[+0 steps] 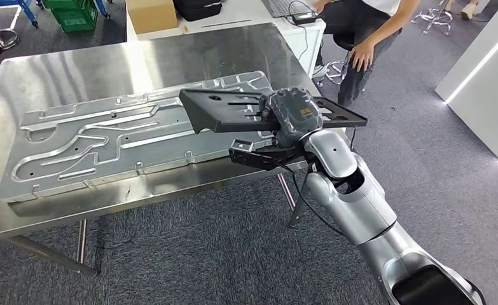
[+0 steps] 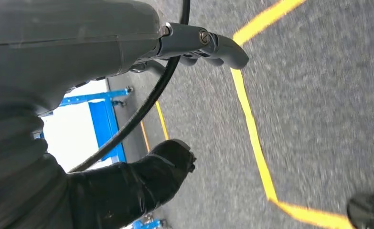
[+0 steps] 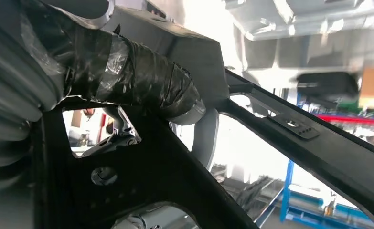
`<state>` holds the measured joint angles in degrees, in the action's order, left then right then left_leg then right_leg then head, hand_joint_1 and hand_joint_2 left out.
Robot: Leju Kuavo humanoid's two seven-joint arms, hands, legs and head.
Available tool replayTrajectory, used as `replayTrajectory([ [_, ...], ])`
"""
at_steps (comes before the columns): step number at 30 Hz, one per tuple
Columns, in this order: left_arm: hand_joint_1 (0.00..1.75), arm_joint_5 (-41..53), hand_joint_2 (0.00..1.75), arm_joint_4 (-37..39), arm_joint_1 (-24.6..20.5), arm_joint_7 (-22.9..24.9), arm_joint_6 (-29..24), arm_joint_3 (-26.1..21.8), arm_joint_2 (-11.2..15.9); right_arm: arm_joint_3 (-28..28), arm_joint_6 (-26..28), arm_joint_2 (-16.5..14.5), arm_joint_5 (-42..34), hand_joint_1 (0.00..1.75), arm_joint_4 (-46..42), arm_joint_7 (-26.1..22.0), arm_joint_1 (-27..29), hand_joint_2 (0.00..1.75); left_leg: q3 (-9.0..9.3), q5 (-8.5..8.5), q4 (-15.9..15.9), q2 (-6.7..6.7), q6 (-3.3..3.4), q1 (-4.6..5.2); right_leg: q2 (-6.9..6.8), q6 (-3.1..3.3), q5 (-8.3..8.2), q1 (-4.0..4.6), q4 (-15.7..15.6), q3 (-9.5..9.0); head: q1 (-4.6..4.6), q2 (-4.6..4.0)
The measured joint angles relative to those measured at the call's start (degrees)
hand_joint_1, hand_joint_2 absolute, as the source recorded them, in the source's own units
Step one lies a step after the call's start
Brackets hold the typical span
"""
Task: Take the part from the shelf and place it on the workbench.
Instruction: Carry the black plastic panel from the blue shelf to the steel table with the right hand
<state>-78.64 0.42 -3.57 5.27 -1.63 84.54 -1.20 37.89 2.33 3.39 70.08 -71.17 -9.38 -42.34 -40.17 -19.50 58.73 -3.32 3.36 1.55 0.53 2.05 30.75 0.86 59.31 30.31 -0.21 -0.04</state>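
The right hand [image 1: 290, 117] has its fingers [image 3: 142, 81] wrapped around one flat black part [image 1: 233, 111], holding it level in the air above the near right corner of the steel tabletop [image 1: 74, 70], clear of the surface. One large embossed metal panel [image 1: 125, 136] lies flat on that tabletop, partly under the part. The left hand [image 2: 142, 176] hangs over grey floor [image 2: 328, 109] marked with yellow tape lines [image 2: 251, 129], its fingers loosely curled around nothing, and one person [image 1: 367, 32] sits beyond the tabletop's far right corner.

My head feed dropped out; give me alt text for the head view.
The right hand holds a black frame part above the steel workbench, over a large grooved metal panel. A person sits beyond the bench.
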Motion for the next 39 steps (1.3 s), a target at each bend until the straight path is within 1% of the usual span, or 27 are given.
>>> replayTrajectory([
  [2, 0.00, -0.17, 1.75, 0.04, 0.04, -0.03, 0.14, 0.01, 0.24, 0.53, -0.15, -0.50, 0.02, 1.75, 0.67, 0.01, -0.36, 1.75, -0.02, -0.11, -0.03, 0.18, -0.84, -0.02, -0.22, 0.21, -0.61, -0.34, -0.83, -0.62, 0.01, 0.00],
  [3, 0.00, -0.27, 1.75, 0.05, 0.04, -0.04, 0.18, 0.01, 0.33, 0.73, -0.18, -0.79, 0.03, 1.75, 0.96, 0.01, -0.60, 1.75, -0.35, -0.78, 0.85, 0.60, -1.40, -0.05, -0.36, 0.29, -1.04, -0.71, -1.35, -0.97, -0.08, 0.00],
  [4, 0.00, -0.39, 1.75, 0.06, 0.04, -0.04, 0.26, 0.02, 0.42, 0.94, -0.20, -1.01, 0.04, 1.75, 1.24, 0.00, -0.83, 1.75, -1.21, -2.11, 2.90, 1.16, -2.05, -0.20, -0.53, 0.29, -1.41, -1.12, -1.82, -1.32, -0.15, 0.00],
  [6, 0.00, -0.57, 1.75, 0.04, 0.04, -0.08, 0.34, 0.03, 0.38, 1.44, -0.26, -1.26, 0.04, 1.75, 1.80, -0.05, -1.16, 1.75, -4.20, -5.79, 9.81, 2.18, -3.57, -1.16, -0.87, 0.29, -1.59, -1.57, -2.12, -1.46, -0.27, 0.00],
  [7, 0.00, -0.66, 1.75, 0.04, 0.02, -0.10, 0.38, 0.03, 0.39, 1.73, -0.29, -1.30, 0.04, 1.75, 2.10, -0.07, -1.22, 1.75, -5.66, -7.09, 13.08, 2.48, -4.23, -1.72, -1.08, 0.12, -1.54, -1.83, -2.11, -1.48, -0.27, 0.00],
  [8, 0.00, -0.75, 1.75, 0.04, 0.02, -0.12, 0.38, 0.03, 0.43, 1.99, -0.32, -1.33, 0.04, 1.75, 2.41, -0.12, -1.22, 1.75, -6.33, -7.42, 14.68, 2.72, -4.85, -2.25, -1.27, -0.15, -1.43, -2.13, -2.09, -1.54, -0.27, 0.00],
  [9, 0.00, -0.87, 1.75, 0.04, 0.02, -0.13, 0.38, 0.04, 0.46, 2.22, -0.34, -1.39, 0.04, 1.75, 2.72, -0.17, -1.21, 1.75, -5.85, -6.68, 14.08, 2.91, -5.45, -2.75, -1.41, -0.53, -1.24, -2.51, -2.04, -1.66, -0.27, 0.00],
  [11, 0.00, -1.10, 1.75, 0.04, 0.05, -0.13, 0.38, 0.05, 0.54, 2.56, -0.33, -1.60, 0.04, 1.75, 3.25, -0.32, -1.30, 1.75, -1.98, -3.36, 7.22, 3.33, -6.61, -3.65, -1.55, -1.62, -0.62, -3.32, -1.83, -2.16, -0.27, 0.00],
  [12, 0.00, -1.19, 1.75, 0.04, 0.07, -0.12, 0.40, 0.06, 0.53, 2.67, -0.31, -1.72, 0.04, 1.75, 3.48, -0.37, -1.44, 1.75, 0.16, -2.31, 3.65, 3.45, -6.94, -3.75, -1.61, -2.25, -0.22, -3.46, -1.65, -2.27, -0.35, 0.00],
  [14, 0.00, -1.39, 1.75, 0.03, 0.09, -0.11, 0.46, 0.07, 0.54, 2.90, -0.26, -2.01, 0.04, 1.75, 3.91, -0.47, -1.69, 1.75, 2.14, -2.14, 0.17, 3.46, -6.28, -3.59, -1.72, -3.29, 0.31, -3.36, -1.50, -2.37, -0.44, 0.00],
  [16, 0.00, -1.56, 1.75, 0.02, 0.03, -0.12, 0.51, 0.07, 0.58, 3.19, -0.24, -2.24, 0.04, 1.75, 4.27, -0.56, -1.81, 1.75, 2.17, -2.88, 0.37, 3.22, -4.68, -3.32, -1.76, -3.99, 0.54, -3.32, -1.87, -2.69, -0.49, 0.00],
  [18, 0.00, -1.61, 1.75, 0.03, 0.04, -0.11, 0.52, 0.08, 0.63, 3.40, -0.19, -2.39, 0.04, 1.75, 4.50, -0.57, -1.93, 1.75, 2.51, -3.36, 0.30, 3.02, -3.51, -3.30, -1.63, -4.38, 1.51, -3.52, -0.86, -2.62, -0.49, 0.00],
  [19, 0.00, -1.63, 1.75, 0.04, 0.03, -0.11, 0.52, 0.09, 0.66, 3.47, -0.15, -2.44, 0.08, 1.75, 4.58, -0.52, -2.06, 1.75, 2.75, -3.55, 0.21, 2.90, -3.00, -3.27, -1.48, -4.37, 2.62, -3.54, 1.35, -1.56, -0.47, 0.00],
  [20, 0.00, -1.67, 1.75, 0.04, 0.03, -0.11, 0.52, 0.10, 0.67, 3.53, -0.13, -2.48, 0.15, 1.75, 4.68, -0.44, -2.17, 1.75, 2.91, -3.72, 0.15, 2.73, -2.60, -3.16, -1.33, -4.20, 4.08, -3.42, 4.89, 0.38, -0.46, 0.00],
  [22, 0.00, -1.75, 1.75, 0.04, -0.07, -0.12, 0.52, 0.11, 0.69, 3.60, -0.10, -2.50, 0.42, 1.75, 4.99, -0.26, -2.14, 1.75, 3.17, -4.08, 0.16, 2.13, -2.01, -2.73, -1.12, -3.79, 6.56, -2.94, 13.20, 5.70, -0.47, 0.00],
  [23, 0.00, -1.78, 1.75, 0.04, -0.09, -0.13, 0.51, 0.12, 0.69, 3.63, -0.10, -2.50, 0.55, 1.75, 5.18, -0.16, -1.97, 1.75, 3.40, -4.25, 0.16, 1.65, -1.79, -2.48, -1.04, -3.51, 6.50, -2.65, 15.73, 7.78, -0.47, 0.00],
  [24, 0.00, -1.83, 1.75, 0.04, -0.09, -0.13, 0.51, 0.12, 0.69, 3.65, -0.11, -2.51, 0.67, 1.75, 5.36, -0.07, -1.80, 1.75, 3.73, -4.46, 0.17, 1.07, -1.63, -2.21, -0.91, -3.10, 5.11, -2.36, 16.08, 8.87, -0.47, 0.00],
  [25, 0.00, -1.87, 1.75, 0.04, -0.08, -0.14, 0.51, 0.11, 0.69, 3.66, -0.12, -2.51, 0.75, 1.75, 5.52, 0.01, -1.71, 1.75, 4.15, -4.67, 0.18, 0.44, -1.52, -1.95, -0.63, -2.55, 2.62, -2.05, 14.19, 8.89, -0.47, 0.00],
  [27, 0.00, -2.06, 1.75, 0.03, -0.06, -0.15, 0.52, 0.11, 0.62, 3.68, -0.12, -2.52, 0.89, 1.75, 5.73, 0.09, -1.78, 1.75, 4.88, -5.08, 0.20, -0.74, -1.51, -1.51, 1.08, -1.14, -2.77, -1.54, 7.05, 6.93, -0.56, 0.00],
  [28, 0.00, -2.15, 1.75, 0.02, -0.08, -0.16, 0.52, 0.11, 0.57, 3.71, -0.11, -2.52, 0.93, 1.75, 5.79, 0.09, -1.88, 1.75, 5.00, -5.21, 0.25, -1.34, -1.61, -1.45, 2.03, -0.64, -4.26, -1.37, 3.99, 5.91, -0.64, 0.00],
  [30, 0.00, -2.32, 1.75, -0.01, -0.09, -0.17, 0.50, 0.12, 0.49, 3.88, -0.12, -2.59, 0.99, 1.75, 5.89, 0.10, -2.00, 1.75, 4.80, -5.23, 0.19, -2.40, -2.14, -1.72, 2.93, -0.23, -4.58, -1.11, 1.38, 4.92, -0.77, 0.00],
  [31, 0.00, -2.38, 1.75, 0.00, -0.07, -0.18, 0.49, 0.12, 0.51, 3.98, -0.13, -2.69, 1.00, 1.75, 5.91, 0.12, -2.08, 1.75, 4.71, -5.15, 0.05, -2.99, -2.50, -1.88, 2.50, -0.28, -4.54, -1.07, 0.69, 4.61, -0.76, 0.00],
  [32, 0.00, -2.46, 1.75, 0.01, -0.02, -0.19, 0.48, 0.12, 0.59, 4.07, -0.15, -2.87, 1.00, 1.75, 5.94, 0.16, -2.13, 1.75, 4.67, -5.17, -0.04, -2.91, -2.83, -1.92, 1.97, -0.27, -4.61, -1.20, 0.19, 4.27, -0.75, 0.00],
  [34, 0.00, -2.63, 1.75, 0.03, 0.04, -0.20, 0.49, 0.12, 0.72, 4.20, -0.19, -3.25, 1.00, 1.75, 6.01, 0.25, -2.34, 1.75, 3.85, -6.42, 1.92, -0.83, -3.39, -1.71, 0.86, -0.06, -4.86, -1.64, -1.05, 3.26, -0.81, 0.00],
  [36, 0.00, -2.75, 1.75, 0.04, -0.05, -0.20, 0.51, 0.12, 0.76, 4.43, -0.27, -3.42, 1.03, 1.75, 6.20, 0.27, -2.53, 1.75, 0.66, -9.37, 8.24, 1.84, -3.96, -1.88, -0.11, 0.15, -4.77, -1.74, -1.58, 2.55, -0.87, 0.00],
  [38, 0.00, -2.86, 1.75, 0.04, -0.13, -0.23, 0.57, 0.12, 0.76, 4.68, -0.51, -3.42, 1.15, 1.75, 6.54, 0.36, -2.58, 1.75, -2.94, -11.24, 14.42, 2.66, -4.60, -2.39, -1.00, 0.09, -4.44, -1.72, -1.55, 2.29, -0.86, 0.00],
  [39, 0.00, -2.93, 1.75, 0.04, -0.13, -0.25, 0.64, 0.12, 0.77, 4.83, -0.70, -3.42, 1.34, 1.75, 6.76, 0.52, -2.57, 1.75, -3.53, -10.76, 15.05, 2.84, -4.87, -2.61, -1.37, -0.03, -4.24, -1.75, -1.49, 2.16, -0.86, 0.00],
])
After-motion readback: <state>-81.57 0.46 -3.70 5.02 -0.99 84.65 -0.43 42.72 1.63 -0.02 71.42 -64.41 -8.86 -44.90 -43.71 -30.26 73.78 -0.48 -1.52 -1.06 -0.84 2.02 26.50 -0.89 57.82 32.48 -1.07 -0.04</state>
